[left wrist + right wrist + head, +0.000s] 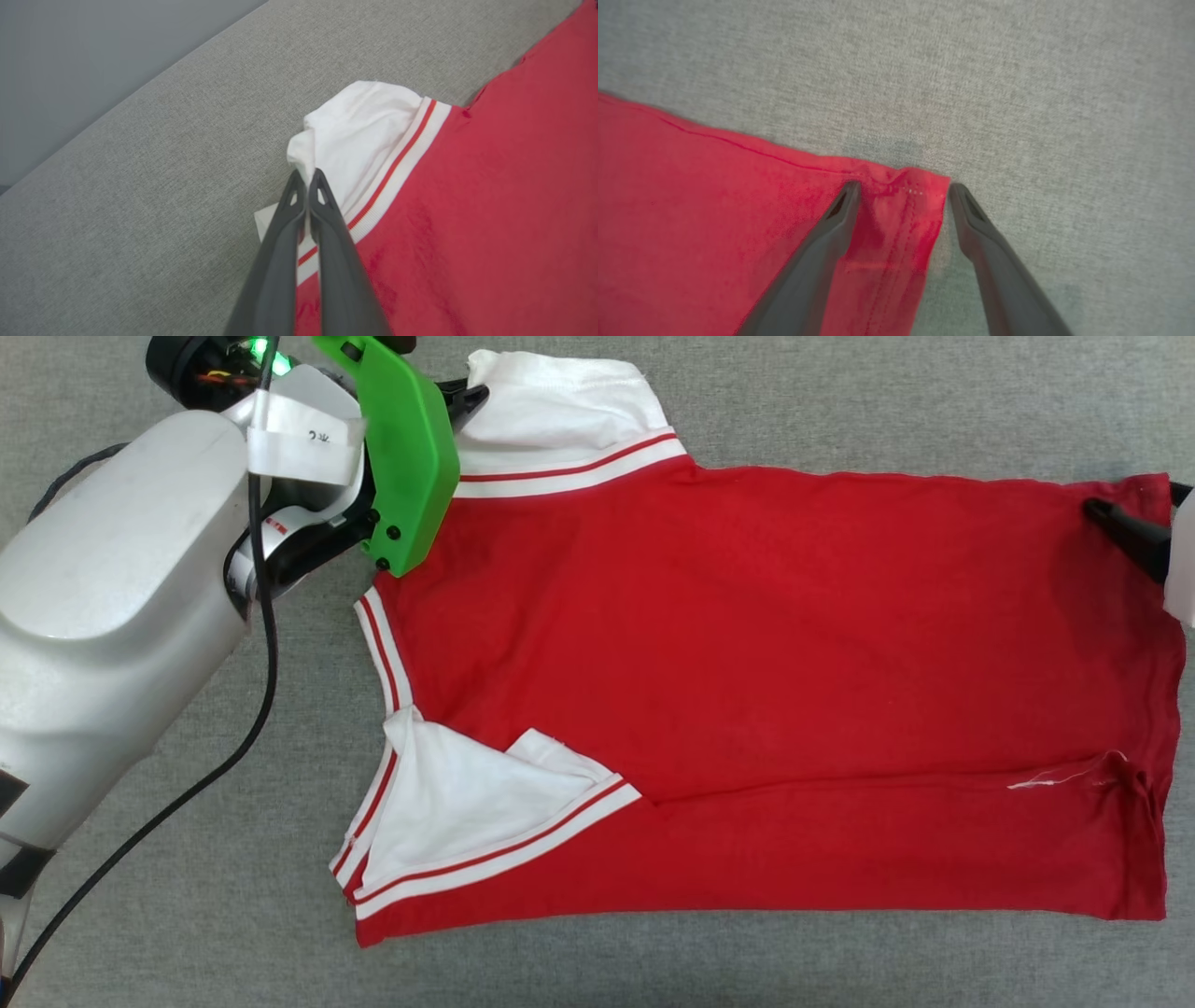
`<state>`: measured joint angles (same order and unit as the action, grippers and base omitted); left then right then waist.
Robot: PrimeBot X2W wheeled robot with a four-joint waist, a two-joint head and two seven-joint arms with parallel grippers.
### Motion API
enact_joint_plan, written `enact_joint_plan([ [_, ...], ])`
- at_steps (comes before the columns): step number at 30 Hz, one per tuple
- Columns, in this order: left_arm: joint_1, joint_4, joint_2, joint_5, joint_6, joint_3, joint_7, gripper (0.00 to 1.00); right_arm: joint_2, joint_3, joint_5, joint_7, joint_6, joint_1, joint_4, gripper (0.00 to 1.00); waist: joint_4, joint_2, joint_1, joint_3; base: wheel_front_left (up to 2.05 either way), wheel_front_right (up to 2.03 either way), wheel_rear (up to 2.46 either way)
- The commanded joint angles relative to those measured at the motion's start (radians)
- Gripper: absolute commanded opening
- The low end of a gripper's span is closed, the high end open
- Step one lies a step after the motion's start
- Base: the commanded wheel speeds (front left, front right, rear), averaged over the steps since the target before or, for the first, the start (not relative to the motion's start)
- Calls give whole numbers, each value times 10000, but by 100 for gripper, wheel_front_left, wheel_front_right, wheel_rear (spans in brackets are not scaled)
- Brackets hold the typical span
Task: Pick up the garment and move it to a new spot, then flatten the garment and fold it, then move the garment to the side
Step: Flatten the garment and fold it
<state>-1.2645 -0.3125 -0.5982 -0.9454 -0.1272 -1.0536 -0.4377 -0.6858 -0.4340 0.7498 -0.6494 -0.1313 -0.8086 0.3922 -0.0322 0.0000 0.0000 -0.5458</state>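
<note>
Overhead, garment (747,644) spread, up close, left gripper (307,179) pinching sleeve (355,130), right gripper (901,189) wide astride hem (896,219).

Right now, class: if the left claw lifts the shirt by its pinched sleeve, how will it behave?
Probably floppy: the shirt lies creased, near sleeve folded over. Likely light: the left claw, shut on the far sleeve, bunches thin fabric with its tips.
</note>
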Motion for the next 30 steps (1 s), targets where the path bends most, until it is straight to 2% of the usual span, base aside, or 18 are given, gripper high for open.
enact_joint_plan([
  [1,-151,31,25,187,39,31,107,0,159,-293,-3,-37,6,42,278,100,129,0,0,-145,0,0,0],
  [5,-99,-7,12,197,47,36,237,0,81,-944,507,-239,6,222,454,100,92,0,0,-93,0,0,0],
  [7,-9,-78,-32,175,48,37,316,0,-42,-1012,587,94,6,140,492,0,15,0,0,39,0,0,0],
  [10,166,-235,-76,142,46,43,520,0,-176,-1032,668,854,6,47,569,0,-86,0,0,416,0,0,0],
  [11,431,-321,-141,75,44,26,706,0,-251,-1043,690,1692,6,53,556,0,-162,0,0,854,0,0,0],
  [15,1005,-299,-290,69,123,-66,1068,0,-407,-1066,611,2924,6,397,513,0,-150,0,0,1654,0,0,0],
  [19,1837,30,-570,-125,286,-147,1341,0,-507,-1307,648,3586,6,1110,373,0,-181,0,0,2341,0,0,0],
  [30,4540,1922,-1664,-499,1481,-533,2025,0,-723,-1222,677,5038,6,3280,-267,0,-21,0,0,3469,0,0,0],
])
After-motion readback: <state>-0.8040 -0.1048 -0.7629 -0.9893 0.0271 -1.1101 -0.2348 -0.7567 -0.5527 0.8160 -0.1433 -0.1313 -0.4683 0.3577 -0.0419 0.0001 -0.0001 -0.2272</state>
